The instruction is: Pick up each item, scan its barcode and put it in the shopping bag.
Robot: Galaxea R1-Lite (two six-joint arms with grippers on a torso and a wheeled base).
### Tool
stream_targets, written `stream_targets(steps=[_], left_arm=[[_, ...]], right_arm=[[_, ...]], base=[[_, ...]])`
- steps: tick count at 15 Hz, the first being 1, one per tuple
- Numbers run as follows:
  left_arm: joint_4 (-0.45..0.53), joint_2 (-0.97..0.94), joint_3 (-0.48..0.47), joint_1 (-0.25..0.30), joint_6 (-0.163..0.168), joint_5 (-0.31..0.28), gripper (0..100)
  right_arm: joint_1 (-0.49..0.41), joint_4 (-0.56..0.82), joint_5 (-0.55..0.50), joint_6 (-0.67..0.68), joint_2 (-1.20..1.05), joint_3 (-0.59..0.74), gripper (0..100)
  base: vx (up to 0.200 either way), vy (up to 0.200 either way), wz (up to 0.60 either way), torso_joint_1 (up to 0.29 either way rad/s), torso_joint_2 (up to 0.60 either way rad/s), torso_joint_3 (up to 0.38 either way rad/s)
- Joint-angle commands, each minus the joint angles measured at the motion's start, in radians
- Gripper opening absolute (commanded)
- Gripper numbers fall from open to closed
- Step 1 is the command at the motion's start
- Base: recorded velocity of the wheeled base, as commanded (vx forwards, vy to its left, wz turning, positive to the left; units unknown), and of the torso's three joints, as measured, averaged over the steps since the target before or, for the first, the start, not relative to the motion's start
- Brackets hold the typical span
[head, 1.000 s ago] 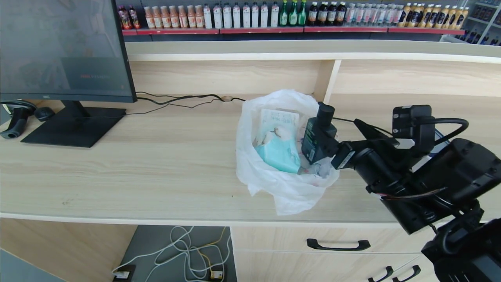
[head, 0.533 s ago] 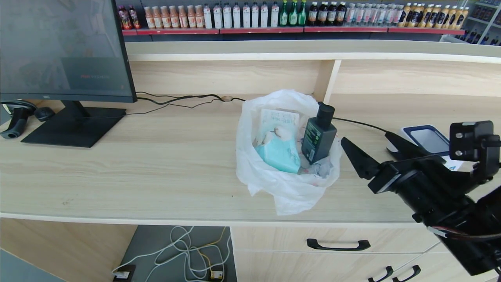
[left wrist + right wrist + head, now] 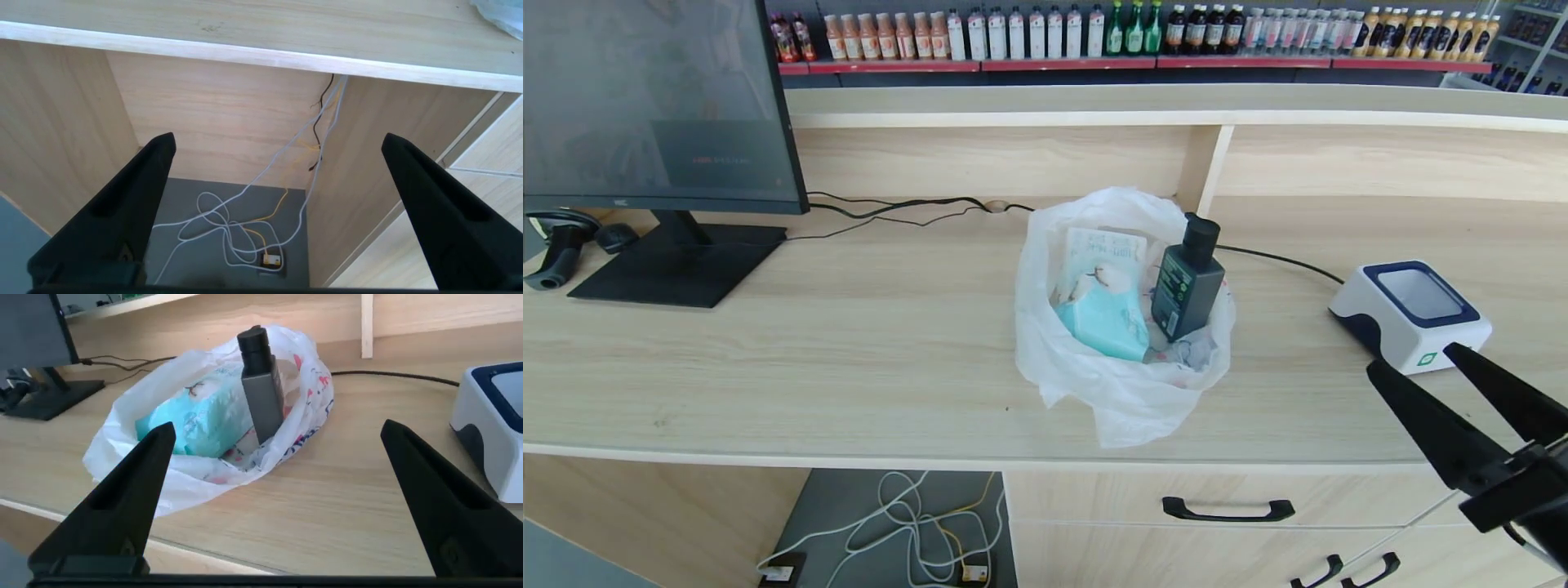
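A white plastic shopping bag (image 3: 1123,384) lies open on the wooden counter. Inside it stand a dark bottle (image 3: 1188,282) with a black cap and a teal-and-white soft packet (image 3: 1103,306). The right wrist view looks at the bag (image 3: 163,482), the bottle (image 3: 261,392) and the packet (image 3: 200,420) from a distance. My right gripper (image 3: 1409,363) is open and empty at the counter's front right, beside the white and blue barcode scanner (image 3: 1413,314). My left gripper (image 3: 278,147) is open and empty, held in front of the counter's front edge over a cable-strewn floor.
A monitor (image 3: 658,106) on a black stand sits at the counter's left, with a handheld scanner (image 3: 556,245) beside it. Cables (image 3: 890,208) run along the back wall. Drawers with black handles (image 3: 1229,510) are under the counter. Shelves of bottles (image 3: 1135,28) line the background.
My right gripper let go of the dark bottle, which now stands in the bag. The arm then drew back right and toward the counter's front edge, uncovering the barcode scanner.
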Motion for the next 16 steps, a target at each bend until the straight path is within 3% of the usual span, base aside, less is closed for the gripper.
stream_targets(steps=[1,2,4,6,9,10,13,15,16], left_arm=[[-0.001,0.0,0.0,0.0,-0.001,0.0,100],[-0.001,0.0,0.0,0.0,-0.001,0.0,100],[-0.001,0.0,0.0,0.0,-0.001,0.0,100],[-0.001,0.0,0.0,0.0,-0.002,0.0,100],[-0.001,0.0,0.0,0.0,-0.002,0.0,100],[-0.001,0.0,0.0,0.0,-0.001,0.0,100],[-0.001,0.0,0.0,0.0,-0.002,0.0,100],[-0.001,0.0,0.0,0.0,-0.002,0.0,100],[-0.002,0.0,0.0,0.0,-0.001,0.0,100]], right_arm=[[-0.017,0.013,0.0,0.002,-0.06,0.007,100],[-0.03,0.07,0.0,0.002,-0.091,0.007,100],[-0.022,0.38,0.0,0.006,-0.272,0.007,100],[0.01,0.84,0.003,-0.037,-0.606,0.007,100],[0.067,1.409,0.01,-0.135,-1.042,-0.004,100],[0.076,1.498,0.014,-0.153,-1.132,0.001,100],[0.078,1.526,0.03,-0.16,-1.172,-0.002,100],[0.121,1.547,0.264,-0.132,-1.181,0.007,100],[0.153,1.563,0.297,-0.123,-1.194,0.007,100]], base=[[0.0,0.0,0.0,0.0,0.0,0.0],[0.0,0.0,0.0,0.0,0.0,0.0],[0.0,0.0,0.0,0.0,0.0,0.0],[0.0,0.0,0.0,0.0,0.0,0.0],[0.0,0.0,0.0,0.0,0.0,0.0],[0.0,0.0,0.0,0.0,0.0,0.0],[0.0,0.0,0.0,0.0,0.0,0.0],[0.0,0.0,0.0,0.0,0.0,0.0],[0.0,0.0,0.0,0.0,0.0,0.0]])
